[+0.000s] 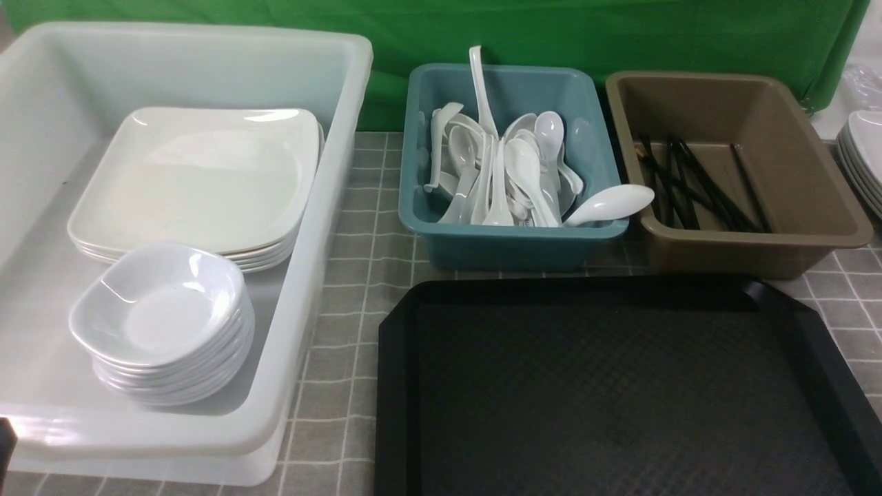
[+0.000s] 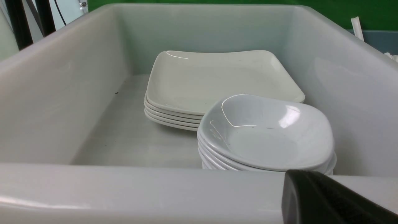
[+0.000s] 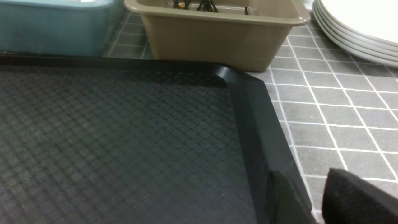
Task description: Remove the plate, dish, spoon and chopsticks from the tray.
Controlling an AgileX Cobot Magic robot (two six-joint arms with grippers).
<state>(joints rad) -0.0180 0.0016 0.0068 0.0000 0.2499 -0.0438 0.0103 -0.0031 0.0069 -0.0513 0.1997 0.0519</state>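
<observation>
The black tray [image 1: 620, 386] lies at the front with nothing on it; its corner shows in the right wrist view [image 3: 242, 90]. A stack of large white plates [image 1: 200, 179] and a stack of small deep dishes [image 1: 162, 310] sit in the white tub [image 1: 324, 275]. Both stacks also show in the left wrist view, plates [image 2: 217, 77] and dishes [image 2: 264, 133]. Several white spoons [image 1: 510, 172] fill the teal bin. Black chopsticks [image 1: 696, 182] lie in the brown bin. My left gripper [image 2: 298, 183] is shut and empty at the tub's near rim. My right gripper [image 3: 314, 189] is slightly open and empty over the tray's right rim.
The teal bin [image 1: 510, 238] and brown bin [image 1: 751, 251] stand side by side just behind the tray. One spoon [image 1: 610, 203] hangs over the teal bin's rim. Another stack of white plates [image 1: 865, 151] sits at the far right on the grey checked cloth.
</observation>
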